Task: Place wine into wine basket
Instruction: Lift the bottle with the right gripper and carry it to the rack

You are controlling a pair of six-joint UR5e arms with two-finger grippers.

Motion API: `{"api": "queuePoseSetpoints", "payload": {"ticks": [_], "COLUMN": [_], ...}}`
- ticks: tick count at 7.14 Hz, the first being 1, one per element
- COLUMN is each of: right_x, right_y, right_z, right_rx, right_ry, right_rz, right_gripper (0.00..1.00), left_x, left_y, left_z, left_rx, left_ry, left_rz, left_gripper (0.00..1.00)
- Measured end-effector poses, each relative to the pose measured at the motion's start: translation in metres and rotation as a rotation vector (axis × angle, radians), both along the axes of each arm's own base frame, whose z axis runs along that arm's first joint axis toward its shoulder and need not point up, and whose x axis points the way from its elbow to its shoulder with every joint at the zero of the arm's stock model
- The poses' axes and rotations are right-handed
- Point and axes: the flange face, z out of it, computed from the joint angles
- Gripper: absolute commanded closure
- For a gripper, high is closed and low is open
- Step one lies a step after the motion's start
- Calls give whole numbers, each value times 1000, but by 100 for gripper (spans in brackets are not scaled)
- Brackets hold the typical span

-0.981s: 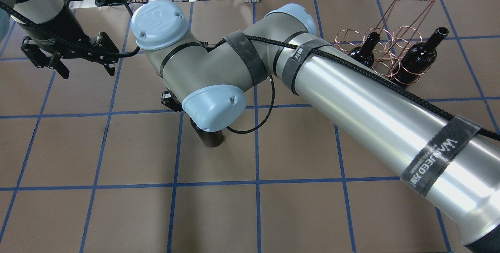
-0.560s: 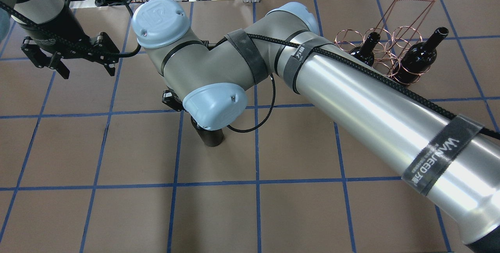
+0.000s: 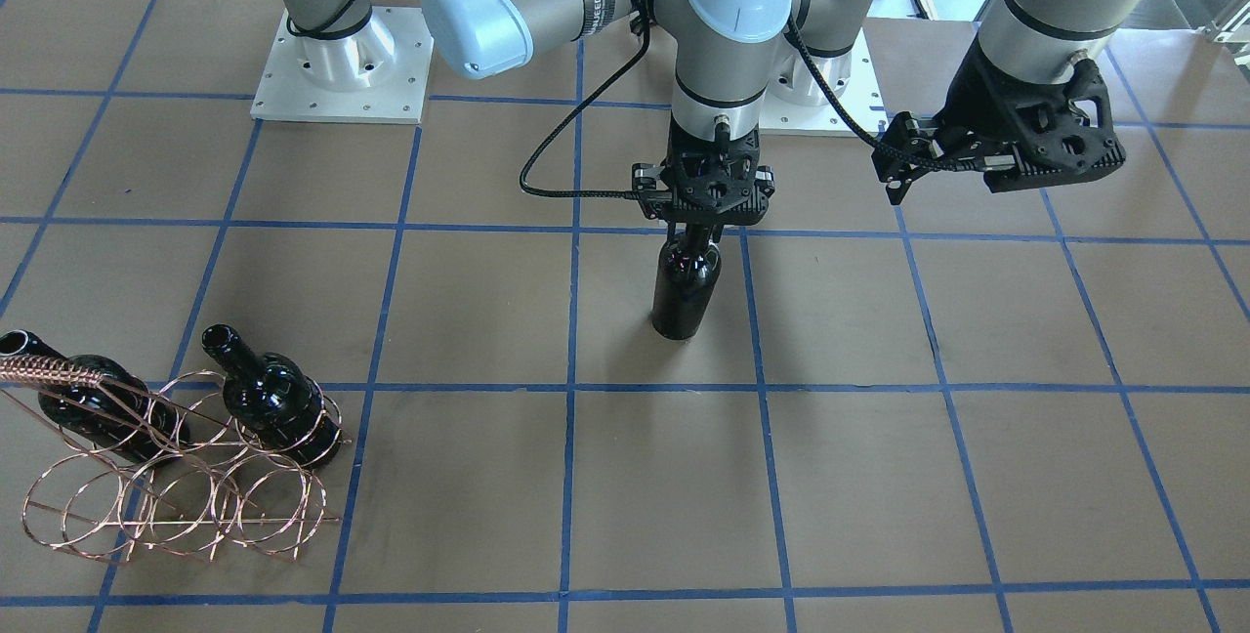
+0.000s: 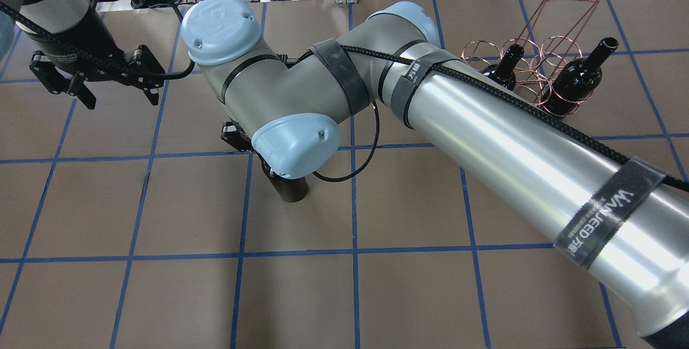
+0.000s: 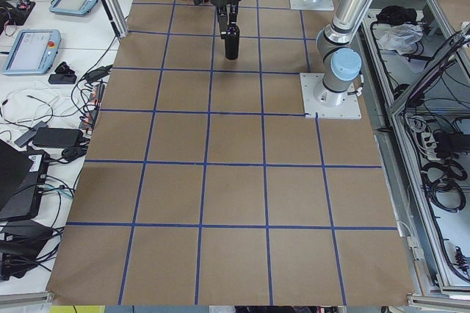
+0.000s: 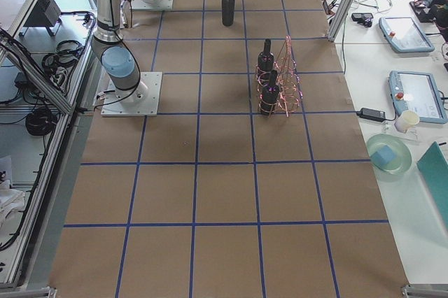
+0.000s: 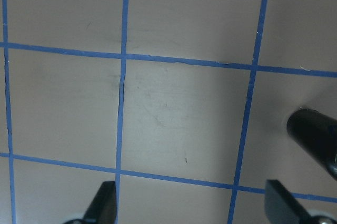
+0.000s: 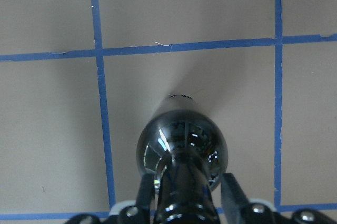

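R gripper [image 3: 699, 221] is around the bottle's neck, not yet gripping it, w/ fingers [image 8: 146, 195] drawn in close on both sides. Bottle is standing upright on the table [image 3: 977, 438], approx mid-table and well apart from the rack [image 3: 146, 506]. Rack is sitting on the robot's R side, toward the table edge away from the robot, w/ 2 other bottles [image 3: 278, 406] standing in its loops. L gripper [image 4: 121, 100] is hovering above bare table, jaws spread wide, holding nothing.
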Motion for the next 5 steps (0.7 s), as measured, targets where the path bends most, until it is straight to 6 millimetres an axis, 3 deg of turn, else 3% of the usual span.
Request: {"api": "queuePoseSetpoints", "payload": {"ticks": [3,5], "right_x": [0,-19], "right_y": [0,-2], "right_z": [5,31], "right_rx": [-7,-20], "right_ry": [-5,-8], "right_rz": [1,13], "right_gripper": [79,81], "left_x": [0,0], "left_y": [0,0], "left_z": [0,0], "left_rx": [0,1], "left_ry": [0,0], "left_rz": [0,0], "left_gripper": [0,0]}}
